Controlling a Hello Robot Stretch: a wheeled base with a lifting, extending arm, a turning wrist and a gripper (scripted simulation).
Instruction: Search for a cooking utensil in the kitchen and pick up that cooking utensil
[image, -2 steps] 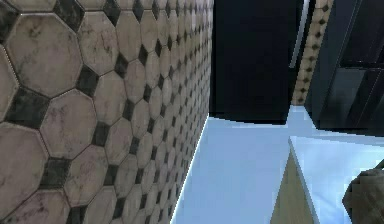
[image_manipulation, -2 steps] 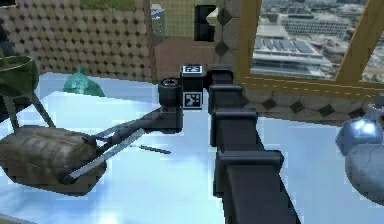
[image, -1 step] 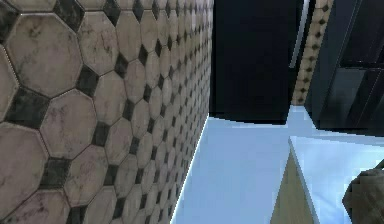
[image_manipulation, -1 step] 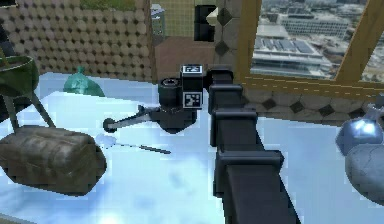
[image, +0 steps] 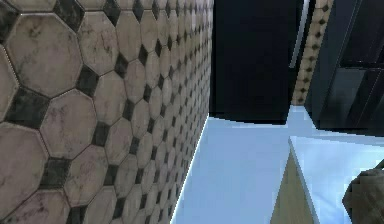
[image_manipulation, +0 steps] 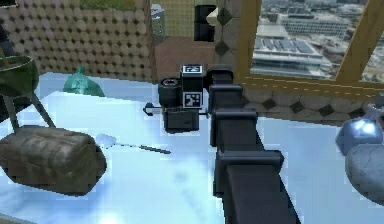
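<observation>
A thin dark-handled utensil (image_manipulation: 138, 148) with a pale tip lies flat on the light blue countertop (image_manipulation: 150, 190) in the arm side view. My arm (image_manipulation: 240, 150) reaches out over the counter. My gripper (image_manipulation: 160, 108) is a dark body just left of the white marker squares (image_manipulation: 192, 82), farther out than the utensil. Its fingers are hard to make out, so I cannot tell whether it holds anything.
A brown loaf (image_manipulation: 50, 160) lies at the near left, and its edge also shows as a brown lump (image: 368, 196). A green rounded thing (image_manipulation: 82, 82) and a dark pot (image_manipulation: 15, 75) stand farther out. A grey-blue rounded vessel (image_manipulation: 362, 140) sits right. A tiled wall (image: 90, 110) rises on the forward view's left.
</observation>
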